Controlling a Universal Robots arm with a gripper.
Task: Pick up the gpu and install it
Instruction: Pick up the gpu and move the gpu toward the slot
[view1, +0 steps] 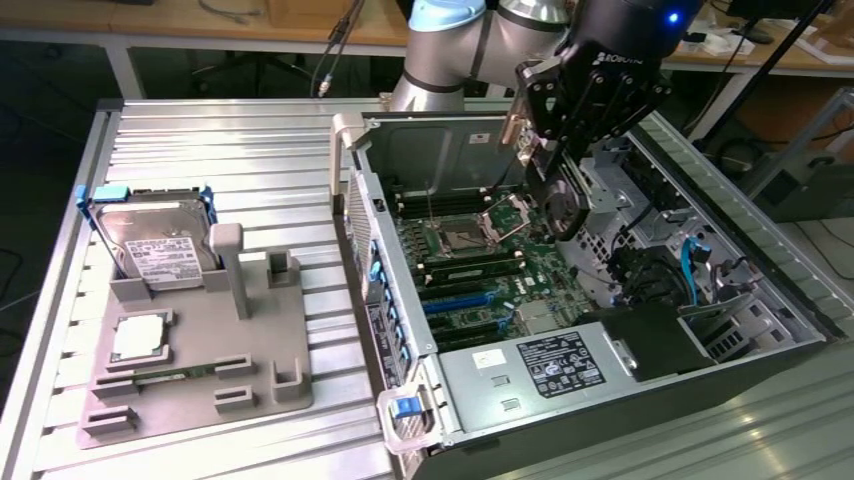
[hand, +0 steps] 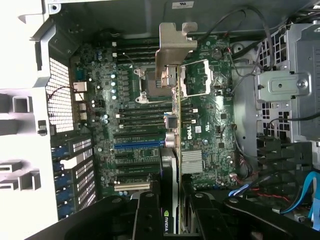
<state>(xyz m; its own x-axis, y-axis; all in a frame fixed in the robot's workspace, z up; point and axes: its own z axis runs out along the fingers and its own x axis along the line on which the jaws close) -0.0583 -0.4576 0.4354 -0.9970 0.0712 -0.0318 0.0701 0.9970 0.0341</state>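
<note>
In the exterior view, the gripper (view1: 558, 172) is clamped on the gpu (view1: 566, 210), which hangs above the motherboard (view1: 461, 285) inside the open computer case (view1: 747, 300). On the exterior view's left, well apart from the case, a hard drive (view1: 158, 255) and a CPU chip (view1: 139, 338) sit on a grey holder (view1: 274, 345).

The wrist view shows the gpu (hand: 175, 125) edge-on, with fingers (hand: 149, 212) pressed on both faces. Its silver bracket (hand: 175, 42) lies over the CPU socket (hand: 150, 82), and blue slots (hand: 137, 146) are beside the card.

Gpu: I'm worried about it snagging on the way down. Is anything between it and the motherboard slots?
Nothing visible. The gpu hangs edge-down in the gripper above the motherboard, with its slots bare beneath. Cables lie off to one side by the drive cage, apart from the card.
</note>
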